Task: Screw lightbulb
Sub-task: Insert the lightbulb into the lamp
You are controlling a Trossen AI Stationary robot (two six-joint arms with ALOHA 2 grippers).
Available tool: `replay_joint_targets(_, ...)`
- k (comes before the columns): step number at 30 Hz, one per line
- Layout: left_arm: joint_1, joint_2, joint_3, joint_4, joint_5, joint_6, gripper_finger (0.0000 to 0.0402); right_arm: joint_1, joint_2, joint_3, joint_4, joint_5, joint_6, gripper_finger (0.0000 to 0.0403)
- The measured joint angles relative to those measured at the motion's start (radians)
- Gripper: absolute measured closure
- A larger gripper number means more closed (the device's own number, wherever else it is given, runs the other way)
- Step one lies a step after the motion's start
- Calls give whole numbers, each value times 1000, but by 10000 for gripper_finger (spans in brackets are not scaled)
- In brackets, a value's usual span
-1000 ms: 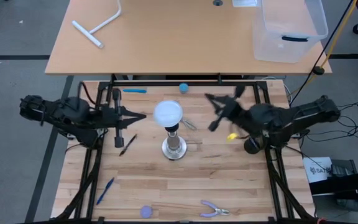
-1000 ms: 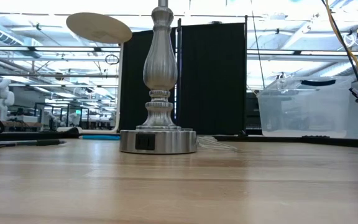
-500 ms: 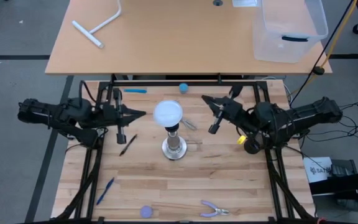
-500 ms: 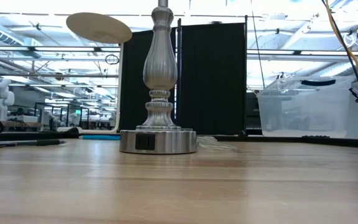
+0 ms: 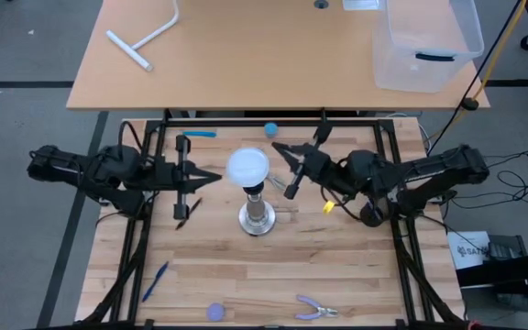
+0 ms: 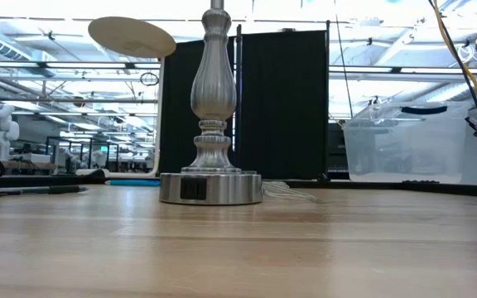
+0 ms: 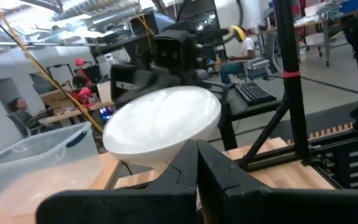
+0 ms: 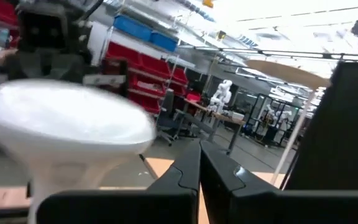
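The white frosted lightbulb point(image 5: 247, 167) stands globe up, its neck in the top of the silver stand point(image 5: 257, 217), near the table's middle. The stand's round base point(image 6: 211, 188) rests on the wood. My left gripper point(image 5: 218, 176) is shut, level, just left of the globe. My right gripper point(image 5: 277, 147) is shut too, close to the globe's far right side. Both wrist views show the lightbulb point(image 7: 163, 127) point(image 8: 67, 127) just past the shut fingertips. A small gap seems to remain on each side.
A small blue ball point(image 5: 270, 129) and a blue pen point(image 5: 198, 134) lie at the far edge. A black pen point(image 5: 188, 213) lies under the left arm. Another blue pen point(image 5: 154, 280), a purple disc point(image 5: 215, 312) and pliers point(image 5: 316, 310) lie near the front edge.
My right gripper has travelled toward the table's left, from well right of the lightbulb to close beside its globe, fingers staying shut. My left gripper has sunk a little and edged toward the globe. The lightbulb and stand have kept still.
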Motion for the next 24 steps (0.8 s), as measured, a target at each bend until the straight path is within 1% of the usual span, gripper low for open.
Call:
replay_joint_targets(11, 34, 22, 0, 27, 22, -12, 402, 0, 29, 32, -12, -4, 0, 403)
replay_joint_targets(14, 45, 27, 0, 30, 44, -16, 402, 0, 29, 32, -13, -4, 4, 403)
replay_joint_targets(24, 63, 31, 0, 37, 46, -20, 402, 1, 29, 32, -43, -5, 17, 403)
